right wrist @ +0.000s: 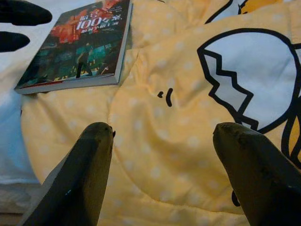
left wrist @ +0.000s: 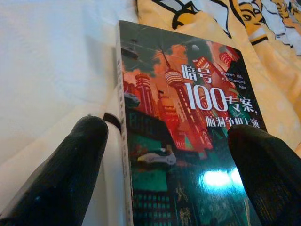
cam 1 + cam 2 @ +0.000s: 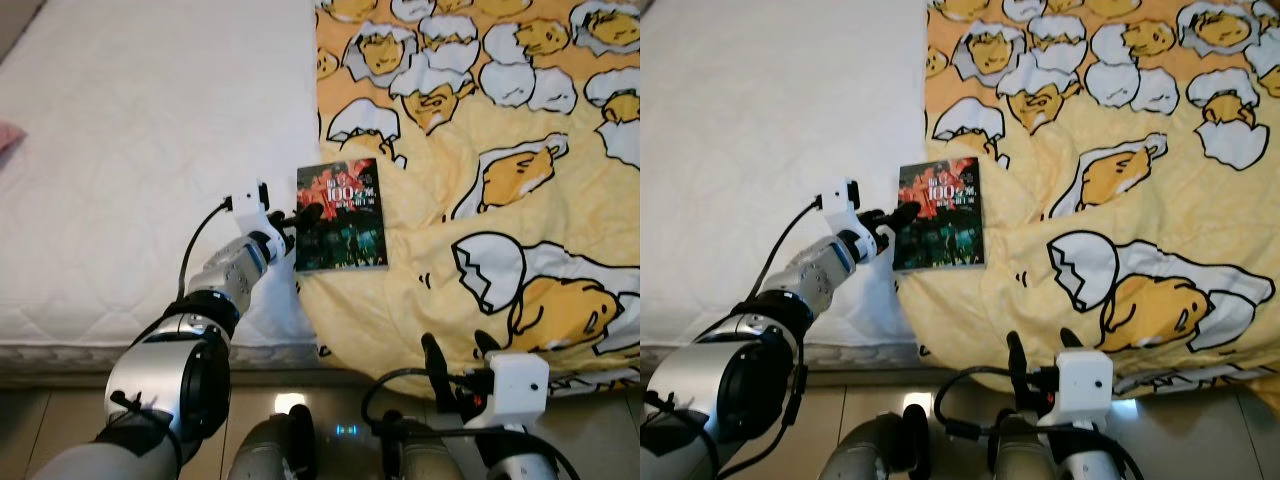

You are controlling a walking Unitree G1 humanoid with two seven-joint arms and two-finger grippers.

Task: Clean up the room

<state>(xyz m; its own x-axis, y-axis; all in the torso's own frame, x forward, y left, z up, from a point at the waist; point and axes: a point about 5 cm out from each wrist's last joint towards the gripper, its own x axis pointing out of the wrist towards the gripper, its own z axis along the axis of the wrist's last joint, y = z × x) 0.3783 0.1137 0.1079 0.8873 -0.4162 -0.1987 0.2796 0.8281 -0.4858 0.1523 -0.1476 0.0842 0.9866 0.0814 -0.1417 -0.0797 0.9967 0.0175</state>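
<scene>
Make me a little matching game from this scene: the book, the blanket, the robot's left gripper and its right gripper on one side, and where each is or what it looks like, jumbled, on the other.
Things:
1. book
2. blanket
3. left gripper
4. right gripper

Descriptions:
A. yellow, with cartoon eggs
B. open, low at the bed's near edge over the blanket
C. dark cover with red towers, lying flat
D. open at the book's edge

Pairs: 1-C, 2-A, 3-D, 4-B

I am seeing one book (image 3: 341, 215) lying on one bed (image 3: 130, 160), and one yellow blanket (image 3: 500, 200) spreading across that bed. I am reaching with two grippers, my left gripper (image 3: 298, 216) and my right gripper (image 3: 458, 352), each showing two black fingers.
</scene>
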